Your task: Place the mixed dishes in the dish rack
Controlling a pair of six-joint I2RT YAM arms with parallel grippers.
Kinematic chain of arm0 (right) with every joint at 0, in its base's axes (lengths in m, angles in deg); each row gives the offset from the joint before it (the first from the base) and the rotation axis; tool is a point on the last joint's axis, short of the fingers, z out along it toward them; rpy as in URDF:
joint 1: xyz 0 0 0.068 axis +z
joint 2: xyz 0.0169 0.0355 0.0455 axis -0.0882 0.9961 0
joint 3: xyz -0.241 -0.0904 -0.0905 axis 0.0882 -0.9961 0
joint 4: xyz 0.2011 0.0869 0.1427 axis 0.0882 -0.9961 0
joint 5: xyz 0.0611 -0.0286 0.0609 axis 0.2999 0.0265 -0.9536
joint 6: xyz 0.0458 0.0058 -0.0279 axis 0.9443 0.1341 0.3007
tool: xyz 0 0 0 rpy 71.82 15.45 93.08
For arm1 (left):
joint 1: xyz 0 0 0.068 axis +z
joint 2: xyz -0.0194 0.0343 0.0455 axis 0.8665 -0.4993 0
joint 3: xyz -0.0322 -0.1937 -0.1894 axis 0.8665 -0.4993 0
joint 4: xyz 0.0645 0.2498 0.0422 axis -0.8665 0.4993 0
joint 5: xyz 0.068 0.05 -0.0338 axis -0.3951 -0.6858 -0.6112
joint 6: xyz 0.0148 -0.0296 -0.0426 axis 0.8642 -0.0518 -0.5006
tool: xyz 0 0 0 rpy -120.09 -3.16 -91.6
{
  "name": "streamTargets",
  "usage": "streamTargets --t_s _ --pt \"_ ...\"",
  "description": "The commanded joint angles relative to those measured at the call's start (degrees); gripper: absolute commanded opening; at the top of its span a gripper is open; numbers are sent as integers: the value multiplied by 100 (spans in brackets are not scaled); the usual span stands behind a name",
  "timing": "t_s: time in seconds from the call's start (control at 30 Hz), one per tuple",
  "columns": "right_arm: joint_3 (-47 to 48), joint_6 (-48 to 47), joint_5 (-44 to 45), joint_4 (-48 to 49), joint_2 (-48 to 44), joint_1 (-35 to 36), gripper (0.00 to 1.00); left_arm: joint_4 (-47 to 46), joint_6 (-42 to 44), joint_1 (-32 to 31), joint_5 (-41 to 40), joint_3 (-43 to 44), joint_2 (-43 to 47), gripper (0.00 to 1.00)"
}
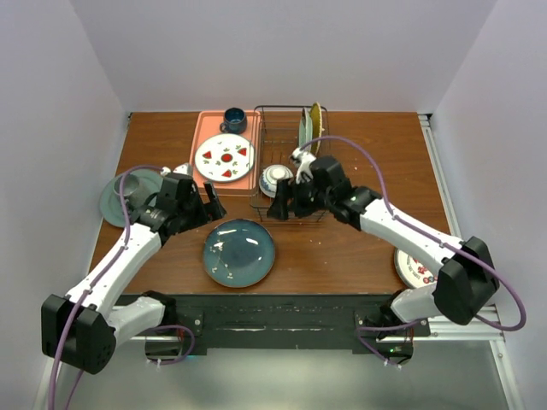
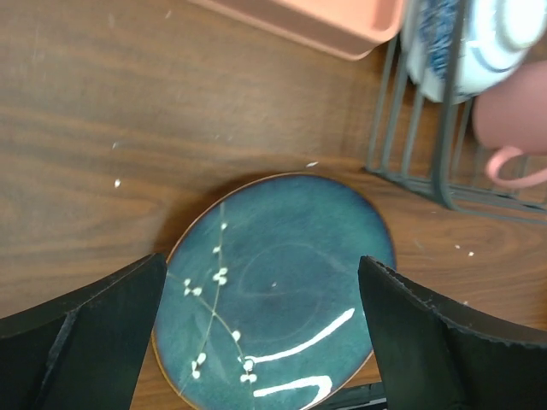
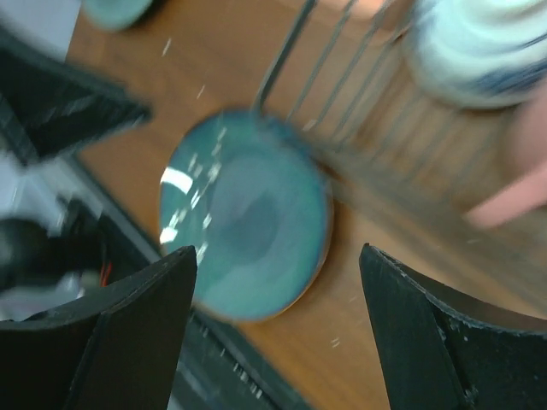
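A dark teal plate (image 1: 239,252) with white sprigs lies flat on the table in front of the dish rack (image 1: 286,162). My left gripper (image 1: 210,205) is open and empty, hovering over the plate's left rim; the plate fills the left wrist view (image 2: 273,290) between the fingers. My right gripper (image 1: 279,207) is open and empty at the rack's near edge, above the plate's right side (image 3: 248,226). In the rack stand a yellow plate (image 1: 316,124) and a teal plate (image 1: 303,128); the blue-and-white bowl (image 1: 275,179) and the pink mug (image 2: 513,120) sit at its near end.
A pink tray (image 1: 205,137) left of the rack holds a white plate with red marks (image 1: 225,158) and a dark blue mug (image 1: 233,120). A teal-grey plate (image 1: 115,198) lies at far left. Another white plate (image 1: 414,266) lies at right, partly under my right arm.
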Motion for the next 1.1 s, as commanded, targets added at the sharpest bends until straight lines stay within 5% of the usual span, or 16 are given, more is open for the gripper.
streamTargets --t_s 0.0,0.6,0.97,1.07 --pt "-385 131 -633 538 -211 436 80 -234 -327 -6 -234 -305 28 100" --pt "-1765 597 -475 1899 790 542 73 -647 -854 2 -156 -1412 -359 97" --pt "-2170 1107 -283 3121 1475 832 60 -700 -1144 11 433 -1940 -227 53" --pt "-2284 1309 -168 3288 1537 964 52 -665 -1232 2 548 -2081 -78 52"
